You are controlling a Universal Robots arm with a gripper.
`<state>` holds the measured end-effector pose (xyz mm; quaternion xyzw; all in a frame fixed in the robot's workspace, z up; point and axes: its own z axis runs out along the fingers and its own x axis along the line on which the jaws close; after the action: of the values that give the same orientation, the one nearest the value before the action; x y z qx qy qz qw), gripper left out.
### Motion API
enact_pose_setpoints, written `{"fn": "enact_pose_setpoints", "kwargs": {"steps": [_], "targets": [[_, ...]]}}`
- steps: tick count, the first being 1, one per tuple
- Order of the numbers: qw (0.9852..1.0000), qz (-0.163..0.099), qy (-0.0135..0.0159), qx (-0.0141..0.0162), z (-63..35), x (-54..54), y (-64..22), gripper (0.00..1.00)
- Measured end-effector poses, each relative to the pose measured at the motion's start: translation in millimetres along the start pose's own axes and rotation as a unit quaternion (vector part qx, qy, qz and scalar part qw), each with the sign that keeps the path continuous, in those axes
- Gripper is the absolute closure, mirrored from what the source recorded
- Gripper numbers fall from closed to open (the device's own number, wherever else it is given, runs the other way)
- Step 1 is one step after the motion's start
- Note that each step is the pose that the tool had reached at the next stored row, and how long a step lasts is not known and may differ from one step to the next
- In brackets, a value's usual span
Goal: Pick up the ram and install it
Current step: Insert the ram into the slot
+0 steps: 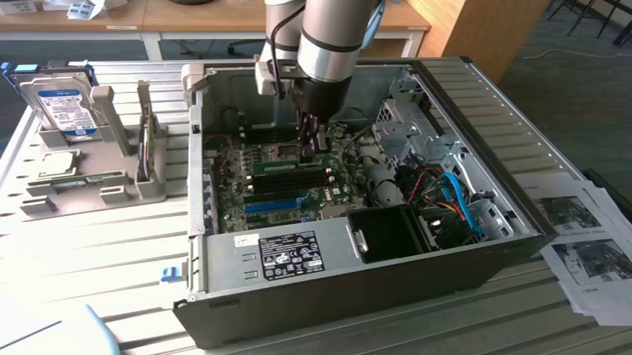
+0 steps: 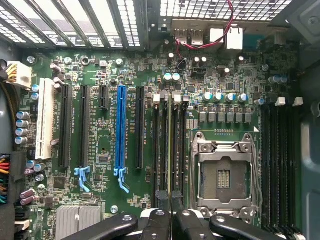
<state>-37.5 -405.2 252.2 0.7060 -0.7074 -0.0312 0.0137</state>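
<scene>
Green ram stick (image 1: 284, 166) stands on edge directly beneath the gripper (image 1: 314, 150), whose jaws are almost closed and pinch its top edge, its long axis lined up with the black memory slots (image 2: 157, 150) on the motherboard (image 2: 150, 75) inside the open computer case (image 1: 326, 303).

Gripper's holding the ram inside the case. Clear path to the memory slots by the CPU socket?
Likely yes: the gripper holds the ram edge-on right over the memory slots, no cable crosses them, and the CPU socket sits beside them.
</scene>
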Motion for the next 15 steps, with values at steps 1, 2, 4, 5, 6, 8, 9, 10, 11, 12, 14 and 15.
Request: {"fn": "enact_pose_setpoints", "kwargs": {"steps": [1, 2, 4, 5, 6, 8, 9, 10, 11, 12, 14, 15], "targets": [[1.0, 0.0, 0.0, 0.0, 0.0, 0.0, 0.0, 0.89], [1.0, 0.0, 0.0, 0.0, 0.0, 0.0, 0.0, 0.89], [1.0, 0.0, -0.0001, 0.0001, 0.1, 0.0, 0.0, 0.89], [1.0, 0.0, -0.0001, 0.0, 0.1, 0.0, -0.1, 0.89], [1.0, 0.0, -0.0001, 0.0, 0.1, 0.0, -0.4, 0.89], [1.0, 0.0, -0.0001, 0.0001, 0.1, 0.0, -1.2, 0.89], [1.0, 0.0, -0.0001, 0.0001, 0.1, 0.0, -1.2, 0.89], [1.0, 0.0, -0.0001, 0.0001, 0.0, 0.0, -1.2, 0.89], [1.0, 0.0, -0.0001, 0.0001, 0.0, 0.0, -1.2, 0.89], [1.0, 0.0, -0.0001, 0.0001, 0.0, 0.0, -1.3, 0.89], [1.0, 0.0, -0.0001, 0.0001, 0.0, 0.0, -1.5, 0.89], [1.0, 0.0, -0.0001, 0.0001, 0.0, 0.0, -2.0, 0.89]]}}
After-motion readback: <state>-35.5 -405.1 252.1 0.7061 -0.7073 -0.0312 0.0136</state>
